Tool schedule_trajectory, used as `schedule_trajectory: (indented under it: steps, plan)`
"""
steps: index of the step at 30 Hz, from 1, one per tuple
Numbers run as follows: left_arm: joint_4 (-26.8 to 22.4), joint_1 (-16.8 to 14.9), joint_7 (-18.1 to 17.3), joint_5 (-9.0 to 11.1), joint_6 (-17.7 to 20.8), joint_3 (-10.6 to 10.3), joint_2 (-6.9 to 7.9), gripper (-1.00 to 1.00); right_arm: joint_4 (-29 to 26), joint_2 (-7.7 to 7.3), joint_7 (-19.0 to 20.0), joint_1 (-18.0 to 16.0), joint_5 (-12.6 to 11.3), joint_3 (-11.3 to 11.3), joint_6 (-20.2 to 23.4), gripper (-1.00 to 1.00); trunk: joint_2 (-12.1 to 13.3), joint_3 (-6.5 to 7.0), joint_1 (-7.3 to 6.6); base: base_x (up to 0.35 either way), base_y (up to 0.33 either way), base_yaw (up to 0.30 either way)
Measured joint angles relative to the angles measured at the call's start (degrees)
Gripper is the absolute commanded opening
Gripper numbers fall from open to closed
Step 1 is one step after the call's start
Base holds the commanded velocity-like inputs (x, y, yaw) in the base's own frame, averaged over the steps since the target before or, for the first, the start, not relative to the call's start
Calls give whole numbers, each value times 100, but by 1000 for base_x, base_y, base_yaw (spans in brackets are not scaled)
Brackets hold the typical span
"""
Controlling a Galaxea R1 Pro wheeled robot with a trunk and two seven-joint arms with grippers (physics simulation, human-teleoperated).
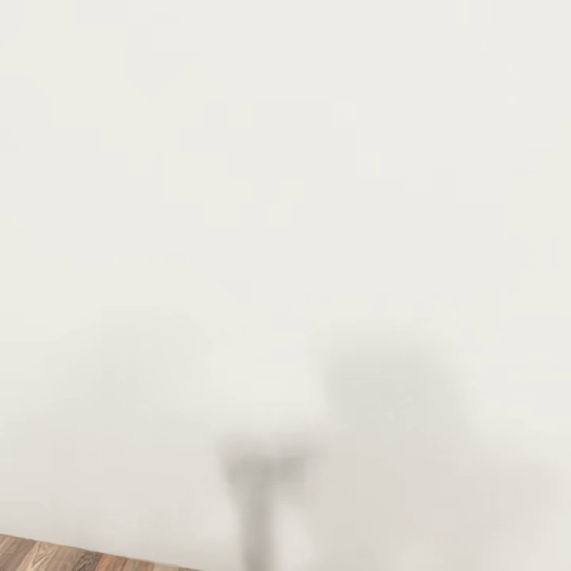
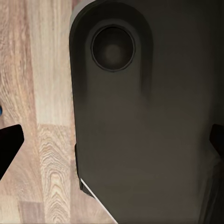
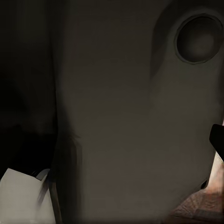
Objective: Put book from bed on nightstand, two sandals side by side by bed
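The head view faces a plain white wall [image 1: 285, 198] from close up, with soft grey shadows low on it. The book, the bed and the nightstands are out of view. My left gripper [image 2: 112, 144] is open over the wood-plank floor [image 2: 42, 93], its dark fingertips [image 2: 9, 144] far apart with nothing between them. A tiny bright blue sliver [image 2: 1, 111] touches that picture's edge; I cannot tell whether it is a sandal. My right gripper [image 3: 112, 144] looks open, with one dark fingertip [image 3: 217, 140] at the frame's edge and the other lost in darkness.
My own dark grey rounded body panel [image 2: 140, 121] with a round recess [image 2: 113, 48] is close in front of the left wrist camera, and the same kind of panel [image 3: 135, 116] is before the right one. A strip of wood floor [image 1: 47, 555] meets the wall.
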Motion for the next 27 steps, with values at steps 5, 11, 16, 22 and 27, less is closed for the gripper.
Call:
schedule_trajectory:
  steps: [5,11,16,22,27]
  plan:
    - [-1,-1,0,0,0,0,0,100,0,0,0,1,0,0,1,100,0,0,0,43,-55,165]
    - [-1,0,0,0,-1,0,0,100,-1,0,0,1,1,0,2,100,0,0,1,16,-21,236]
    - [0,0,0,0,-1,0,0,100,-1,0,0,1,2,0,2,100,0,0,1,7,-8,268]
    - [0,0,0,0,-1,0,0,100,-1,0,0,1,1,0,2,100,0,0,1,3,-4,280]
    - [0,1,0,0,-1,0,-1,100,-1,0,0,1,1,0,1,100,0,0,1,1,-1,285]
